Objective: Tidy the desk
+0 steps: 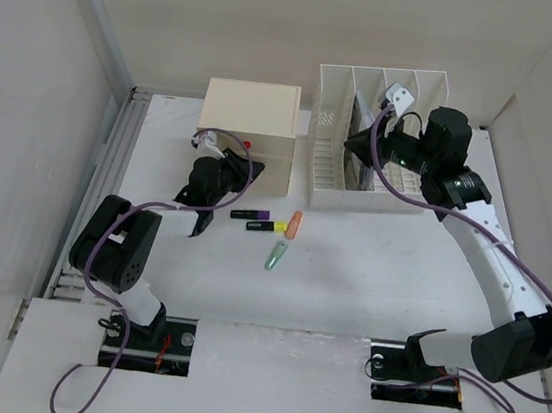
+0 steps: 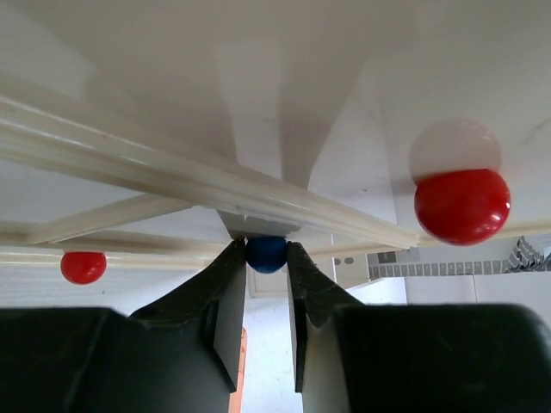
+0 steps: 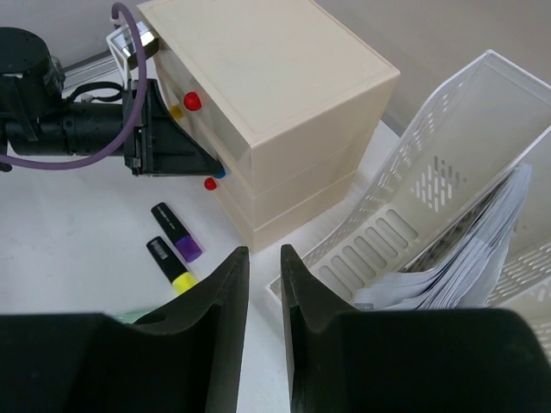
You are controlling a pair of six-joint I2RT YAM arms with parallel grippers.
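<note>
We see the desk (image 1: pixel 367 288) as a flat white top filling the floor of the top view. Pale walls (image 1: pixel 29 86) close it in on the left, back and right, and two dark cut-outs (image 1: pixel 148 344) sit in its front edge where the arm bases stand.

The cream drawer box (image 1: pixel 249 123) and the white file rack (image 1: pixel 329 143) stand side by side against the back edge, with a narrow gap between them. The left gripper (image 2: pixel 267 262) is pushed up to the front face of the box, its fingers clamped on a small blue knob (image 2: pixel 266 252). A red knob (image 2: pixel 461 205) sits up and to the left of it on the same face.

The right gripper (image 3: pixel 264 284) hangs above the file rack. Its fingers are all but together, with only a thin slit between them, and they grip nothing. Loose papers (image 3: pixel 465 258) lean in a slot of the rack.

Just in front of the box lie a purple-capped highlighter (image 1: pixel 252 214), a yellow-capped highlighter (image 1: pixel 265 226), an orange marker (image 1: pixel 294 225) and a green marker (image 1: pixel 276 256). They are near one another in a loose cluster. From there to the front edge, and across to the right arm, the surface is bare white and gives the widest room to move.
</note>
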